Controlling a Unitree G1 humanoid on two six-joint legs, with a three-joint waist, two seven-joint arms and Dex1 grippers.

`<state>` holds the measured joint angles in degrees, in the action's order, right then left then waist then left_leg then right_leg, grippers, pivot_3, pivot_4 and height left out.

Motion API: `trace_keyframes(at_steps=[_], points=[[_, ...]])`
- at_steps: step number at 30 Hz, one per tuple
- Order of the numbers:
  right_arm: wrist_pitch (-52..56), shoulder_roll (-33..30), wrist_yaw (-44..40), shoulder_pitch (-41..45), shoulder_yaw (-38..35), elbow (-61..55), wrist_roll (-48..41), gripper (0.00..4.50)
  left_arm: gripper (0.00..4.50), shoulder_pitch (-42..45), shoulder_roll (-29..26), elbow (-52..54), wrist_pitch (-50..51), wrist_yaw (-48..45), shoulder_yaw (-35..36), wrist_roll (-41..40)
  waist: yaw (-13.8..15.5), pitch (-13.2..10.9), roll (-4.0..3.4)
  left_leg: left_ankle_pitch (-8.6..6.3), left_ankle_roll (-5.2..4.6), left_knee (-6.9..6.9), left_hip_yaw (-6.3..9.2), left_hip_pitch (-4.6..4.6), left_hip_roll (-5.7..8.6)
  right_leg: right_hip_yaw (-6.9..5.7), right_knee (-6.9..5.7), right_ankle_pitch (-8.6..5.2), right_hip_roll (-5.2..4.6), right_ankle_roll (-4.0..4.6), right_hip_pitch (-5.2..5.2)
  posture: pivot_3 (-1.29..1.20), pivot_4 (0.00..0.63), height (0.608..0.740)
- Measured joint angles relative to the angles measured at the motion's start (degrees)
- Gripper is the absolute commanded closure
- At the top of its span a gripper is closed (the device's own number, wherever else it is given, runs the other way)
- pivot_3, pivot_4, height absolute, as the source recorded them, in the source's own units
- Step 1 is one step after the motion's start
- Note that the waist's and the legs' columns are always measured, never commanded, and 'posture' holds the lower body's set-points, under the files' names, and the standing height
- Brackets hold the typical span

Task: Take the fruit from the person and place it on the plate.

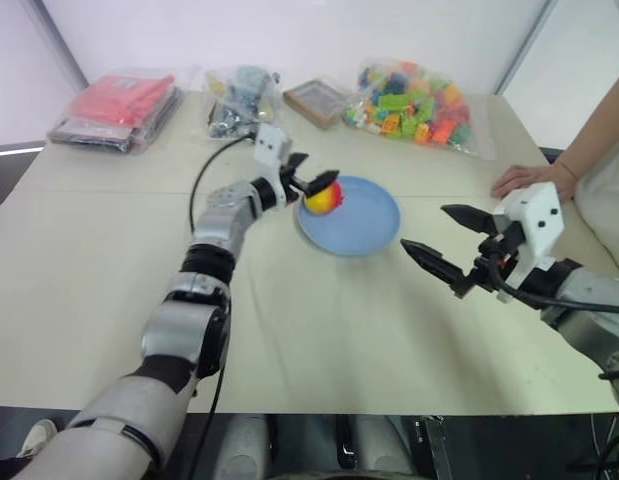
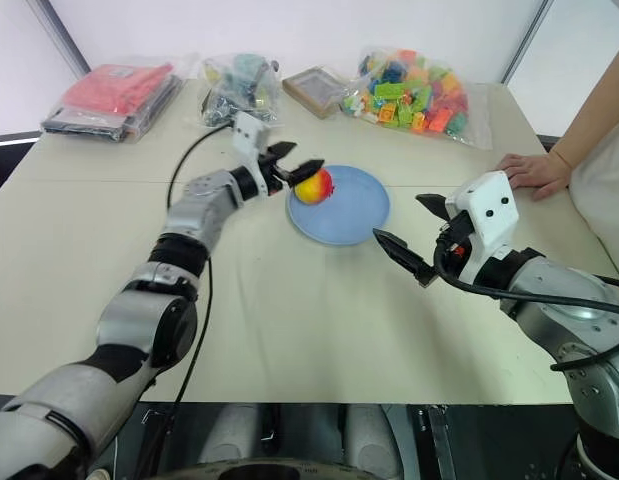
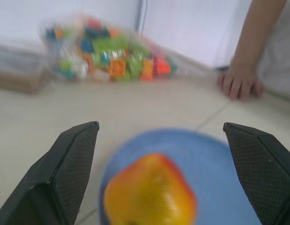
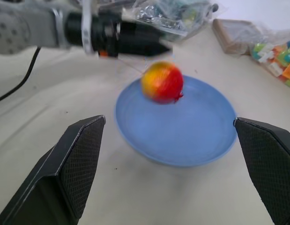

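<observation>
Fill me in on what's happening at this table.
The robot's left gripper hangs open at the left rim of the round light-blue plate, with the small yellow-orange, red-blushed fruit between its fingers, over the plate; whether the fruit rests on it yet is unclear. The right gripper waits open beside the plate, holding nothing. A person's hand rests flat on the beige table at the far right edge.
</observation>
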<state>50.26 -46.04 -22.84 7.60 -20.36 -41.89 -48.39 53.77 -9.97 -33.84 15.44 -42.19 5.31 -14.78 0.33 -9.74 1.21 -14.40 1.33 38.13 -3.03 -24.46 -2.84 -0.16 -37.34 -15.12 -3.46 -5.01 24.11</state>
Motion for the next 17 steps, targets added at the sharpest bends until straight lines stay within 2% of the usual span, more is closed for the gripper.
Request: trace_keyframes(at_steps=[3,5,7,13,17], points=[[-0.5,-0.2,-1.6,1.3,1.1,1.7,0.4,0.00,0.04,-6.7,-4.3,17.3,12.0,1.2,0.6,-4.3,-0.1,0.0,0.00,0.01,0.01,0.01,0.04,0.03,-0.01,0.00,-0.07,0.00,0.01,0.00,-0.01,0.00,0.150,0.731],[-0.6,-0.4,-2.6,2.2,1.9,2.6,0.7,0.00,0.04,-9.5,-7.5,24.6,17.5,1.1,0.9,-6.7,-0.1,0.0,0.00,0.01,0.01,0.03,0.05,0.05,-0.01,0.00,-0.10,0.00,0.00,0.00,0.00,0.00,0.150,0.731],[-0.8,-1.1,-4.2,3.1,2.5,3.8,1.0,0.00,0.04,-14.4,-14.2,34.7,24.5,-0.4,1.0,-9.8,-0.4,0.0,-0.02,0.01,0.01,0.01,0.06,0.07,-0.02,0.02,-0.11,-0.01,0.00,0.01,-0.01,0.00,0.150,0.731],[-2.2,-2.8,-8.7,5.1,4.2,7.6,3.1,0.00,0.04,-25.2,-28.9,50.6,36.3,-4.2,4.2,-17.0,-0.7,0.0,0.00,0.01,0.01,0.01,0.04,0.06,-0.01,-0.03,-0.09,-0.01,-0.05,0.02,-0.02,0.00,0.150,0.731],[-3.2,-3.9,-11.4,6.3,4.6,10.4,4.5,0.00,0.04,-26.5,-32.0,55.3,39.7,-3.1,9.0,-21.0,-0.4,0.0,0.00,0.01,0.01,0.01,0.02,0.08,0.01,-0.03,-0.09,-0.01,-0.06,0.02,-0.04,0.00,0.150,0.731]])
